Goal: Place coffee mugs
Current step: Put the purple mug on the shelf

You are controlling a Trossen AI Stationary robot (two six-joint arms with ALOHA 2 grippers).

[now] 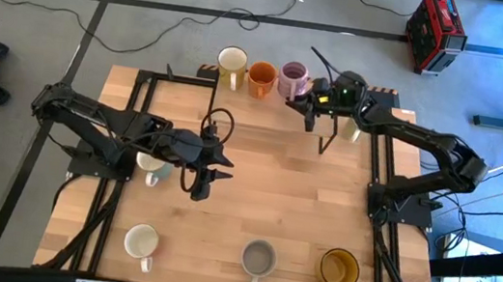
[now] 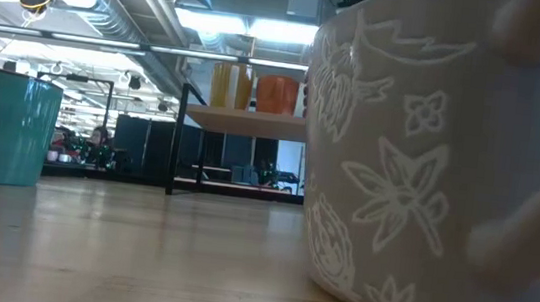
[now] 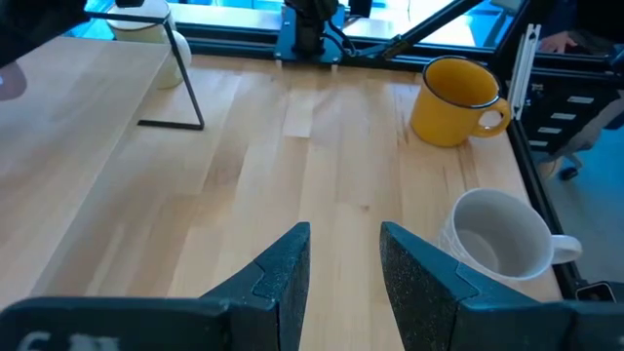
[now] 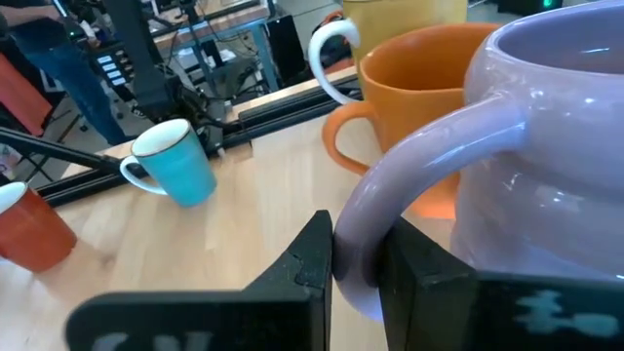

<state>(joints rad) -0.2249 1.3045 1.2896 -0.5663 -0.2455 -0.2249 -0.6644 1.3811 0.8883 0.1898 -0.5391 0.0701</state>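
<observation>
Three mugs stand in a row on a raised shelf at the table's far edge: a yellow mug (image 1: 232, 61), an orange mug (image 1: 261, 79) and a lilac mug (image 1: 293, 76). My right gripper (image 1: 309, 100) is shut on the lilac mug (image 4: 546, 146). My left gripper (image 1: 202, 181) hovers open over bare wood mid-table, beside a teal mug (image 1: 153, 167). Along the near edge stand a cream mug (image 1: 141, 241), a grey mug (image 1: 259, 257) and an amber mug (image 1: 339, 268). The left wrist view shows the amber mug (image 3: 453, 88) and a pale mug (image 3: 497, 234) ahead of the open fingers (image 3: 292, 278). My right gripper pinches the lilac mug's handle (image 4: 363, 229) between its two fingers (image 4: 312, 258), at the lower part of the loop. It comes in slanting from the table's right and near side. The mug sits upright next to the orange mug (image 4: 419, 88); its base is hidden.
Black metal frames run along the table's left and right sides (image 1: 378, 177). Another cream mug (image 1: 350, 130) sits under the right arm. A reddish cup (image 4: 29, 229) shows near the teal mug (image 4: 180, 161). The low view is filled by a flower-patterned mug (image 2: 430, 158).
</observation>
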